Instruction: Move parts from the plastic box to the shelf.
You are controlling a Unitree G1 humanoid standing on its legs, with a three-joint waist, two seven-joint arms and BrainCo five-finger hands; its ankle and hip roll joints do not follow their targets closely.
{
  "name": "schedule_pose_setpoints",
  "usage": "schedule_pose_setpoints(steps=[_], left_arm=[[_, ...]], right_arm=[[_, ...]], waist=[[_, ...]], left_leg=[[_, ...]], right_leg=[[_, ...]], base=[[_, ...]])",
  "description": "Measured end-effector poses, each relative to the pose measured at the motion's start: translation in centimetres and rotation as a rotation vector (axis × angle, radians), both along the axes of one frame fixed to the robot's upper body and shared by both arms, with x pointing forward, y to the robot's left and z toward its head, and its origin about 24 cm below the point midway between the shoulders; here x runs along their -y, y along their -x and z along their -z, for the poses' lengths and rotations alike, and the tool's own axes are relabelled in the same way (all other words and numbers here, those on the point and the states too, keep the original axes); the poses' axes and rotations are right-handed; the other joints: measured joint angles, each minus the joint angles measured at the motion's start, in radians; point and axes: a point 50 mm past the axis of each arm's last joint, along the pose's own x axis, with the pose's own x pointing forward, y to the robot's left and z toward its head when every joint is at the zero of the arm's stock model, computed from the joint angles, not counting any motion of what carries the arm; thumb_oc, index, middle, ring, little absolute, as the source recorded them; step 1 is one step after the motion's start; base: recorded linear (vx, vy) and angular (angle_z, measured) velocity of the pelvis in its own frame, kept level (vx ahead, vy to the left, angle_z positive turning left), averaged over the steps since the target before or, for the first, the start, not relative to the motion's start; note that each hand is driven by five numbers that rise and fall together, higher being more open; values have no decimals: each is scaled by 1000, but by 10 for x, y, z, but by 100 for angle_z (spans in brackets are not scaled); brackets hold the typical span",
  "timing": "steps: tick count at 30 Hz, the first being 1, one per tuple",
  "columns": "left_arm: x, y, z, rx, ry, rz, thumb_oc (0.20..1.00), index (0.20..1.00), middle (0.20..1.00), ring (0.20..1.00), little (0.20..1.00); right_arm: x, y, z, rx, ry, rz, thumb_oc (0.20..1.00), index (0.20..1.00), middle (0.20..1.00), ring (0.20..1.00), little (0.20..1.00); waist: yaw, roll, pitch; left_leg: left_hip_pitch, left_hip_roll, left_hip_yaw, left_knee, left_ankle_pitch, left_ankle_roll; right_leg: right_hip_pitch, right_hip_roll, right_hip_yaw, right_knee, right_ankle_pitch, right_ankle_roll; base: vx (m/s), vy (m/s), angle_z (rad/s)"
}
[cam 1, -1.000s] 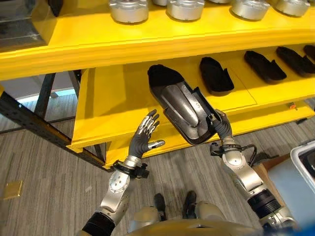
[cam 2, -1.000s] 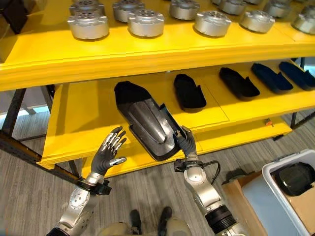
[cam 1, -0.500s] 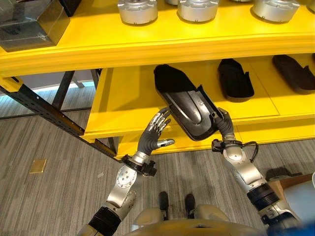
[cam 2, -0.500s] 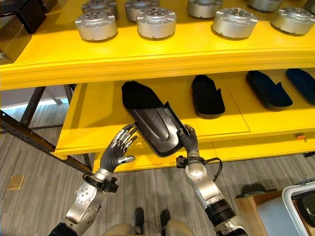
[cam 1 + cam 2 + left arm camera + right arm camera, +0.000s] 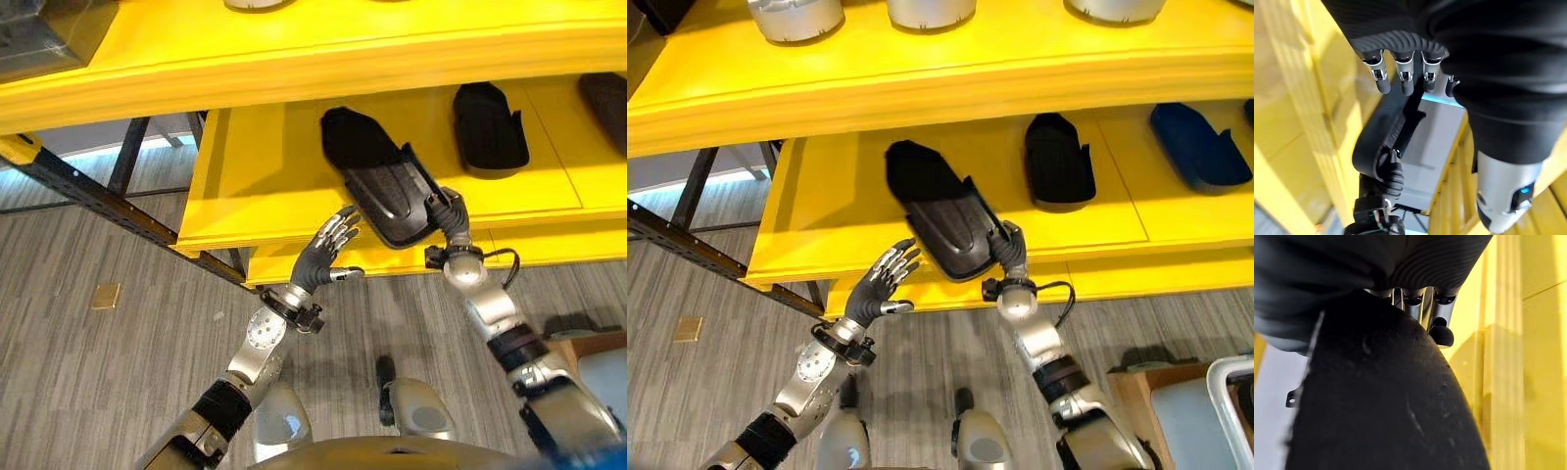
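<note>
The left hand (image 5: 323, 260) hovers open-fingered at seven o'clock of the black part (image 5: 382, 186), which is held over the yellow shelf (image 5: 265, 186); the right hand (image 5: 447, 217) grips its near end. Slide it fully in before releasing.

Black parts (image 5: 1059, 162) are laid along the yellow shelf (image 5: 823, 215); the largest one (image 5: 945, 211) is held in the right hand (image 5: 1011, 257).

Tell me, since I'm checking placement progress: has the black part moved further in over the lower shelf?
Yes. The black part is now held further in over the yellow lower shelf, overhanging its front edge less.
</note>
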Motion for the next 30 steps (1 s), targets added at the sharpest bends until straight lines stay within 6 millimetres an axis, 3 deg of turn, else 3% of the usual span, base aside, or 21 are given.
schedule_pose_setpoints(steps=[3, 4, 6, 9, 10, 12, 14, 20, 26, 30], left_arm=[[3, 1, 0, -7, 19, -4, 1000, 1000, 1000, 1000, 1000], [1, -1, -1, -4, 6, -12, 1000, 1000, 1000, 1000, 1000], [-2, -2, -6, 8, 5, -28, 1000, 1000, 1000, 1000, 1000], [-13, -2, -7, 10, -30, -63, 1000, 1000, 1000, 1000, 1000], [-20, -3, -8, 17, -54, -79, 1000, 1000, 1000, 1000, 1000], [-23, -1, -11, 19, -44, -109, 1000, 1000, 1000, 1000, 1000], [-15, 2, -11, 15, -10, -96, 1000, 1000, 1000, 1000, 1000], [-7, 3, -23, 48, 21, -71, 1000, 1000, 1000, 1000, 1000], [-8, -2, -32, 73, 6, -60, 1000, 1000, 1000, 1000, 1000], [-7, -1, -33, 62, -1, -50, 1000, 1000, 1000, 1000, 1000]], right_arm=[[15, 0, -4, 1, 6, 47, 200, 200, 200, 200, 200], [13, 0, -2, -1, -20, 63, 200, 200, 200, 200, 200], [7, 0, 0, -5, -38, 63, 200, 200, 200, 200, 200], [-4, -2, -2, -7, -65, 48, 200, 200, 200, 200, 200], [-10, -5, -5, -3, -76, 39, 200, 200, 200, 200, 200], [-13, -12, -18, 26, -80, 36, 200, 200, 200, 200, 200], [-8, -17, -28, 50, -94, 50, 200, 200, 200, 200, 200], [26, -32, -63, 107, -50, 175, 200, 200, 200, 200, 200], [49, -45, -91, 142, -78, 291, 200, 200, 200, 200, 200], [69, -46, -101, 155, -87, 369, 200, 200, 200, 200, 200]], waist=[[-8, 93, 1], [-5, 57, 19], [9, 11, 42], [51, 0, 51], [78, -7, 65], [87, -3, 74], [90, -2, 91], [95, 9, 137], [138, 34, 173], [171, 33, 186]], left_leg=[[88, -102, -6, -39, 28, 48], [98, -129, -6, -56, 61, 18], [94, -179, 0, -66, 63, 39], [45, -222, -3, -73, 71, 74], [44, -227, 2, -72, 68, 77], [20, -215, -10, -69, 74, 72], [14, -205, -17, -65, 79, 67], [-26, -181, -36, -38, 83, 59], [-89, -177, -48, 3, 83, 57], [-113, -179, -62, 8, 90, 50]], right_leg=[[17, 14, 9, 4, -10, 65], [13, -15, 10, 22, -13, 86], [-2, -70, -7, 31, -5, 97], [-48, -111, -24, 7, 29, 109], [-35, -112, -48, -23, 31, 113], [-20, -97, -66, -66, 52, 142], [-22, -83, -69, -68, 56, 136], [-55, -56, -83, -46, 55, 116], [-123, -57, -84, 16, 40, 105], [-163, -62, -88, 69, 18, 98]], base=[[74, 206, -24], [-41, 152, 1], [-73, 99, 12], [-76, 23, 13], [-54, -9, -1], [-60, -35, 8], [-46, -48, 2], [-30, -39, 3], [-48, -50, 3], [-31, -45, 9]])
